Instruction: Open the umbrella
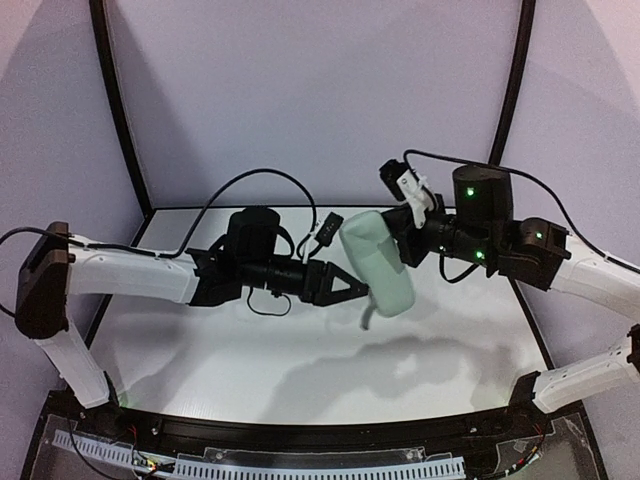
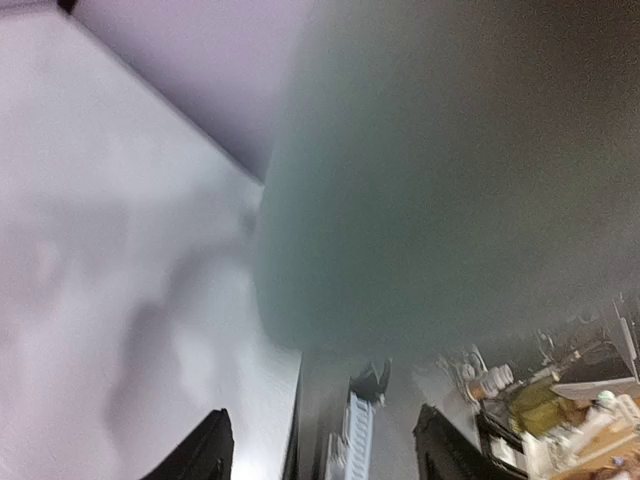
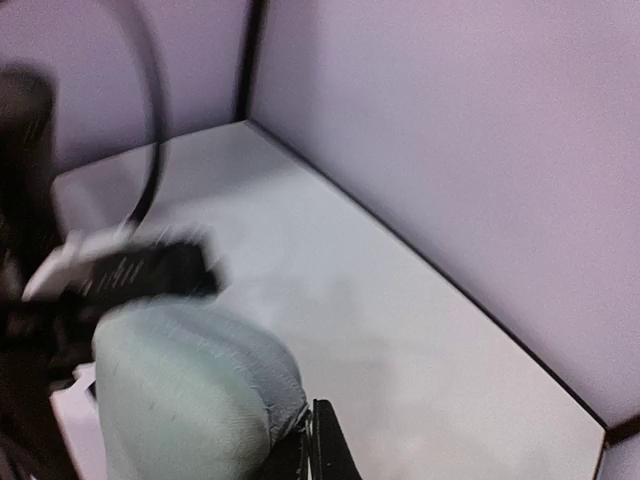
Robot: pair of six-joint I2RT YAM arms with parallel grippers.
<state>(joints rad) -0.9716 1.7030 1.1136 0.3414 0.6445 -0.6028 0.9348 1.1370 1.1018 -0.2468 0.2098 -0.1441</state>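
A pale mint rounded-oblong storage case (image 1: 378, 262) hangs in the air above the white table (image 1: 200, 350), between my two grippers. It has a stitched seam, and a small strap (image 1: 368, 318) dangles from its lower end. The umbrella itself does not show. My right gripper (image 1: 405, 245) is shut on the case's edge; in the right wrist view its dark fingers (image 3: 325, 450) pinch the seam of the case (image 3: 180, 400). My left gripper (image 1: 362, 290) is open, its tips right at the case's left side. In the left wrist view the case (image 2: 420, 200) is a big blur ahead of the spread fingers (image 2: 210, 450).
Lilac tent walls with black poles (image 1: 118, 100) close in the table at the back and sides. Black cables (image 1: 250, 180) loop over both arms. A toothed rail (image 1: 300, 465) runs along the near edge. Clutter (image 2: 560, 400) lies beyond the table's edge.
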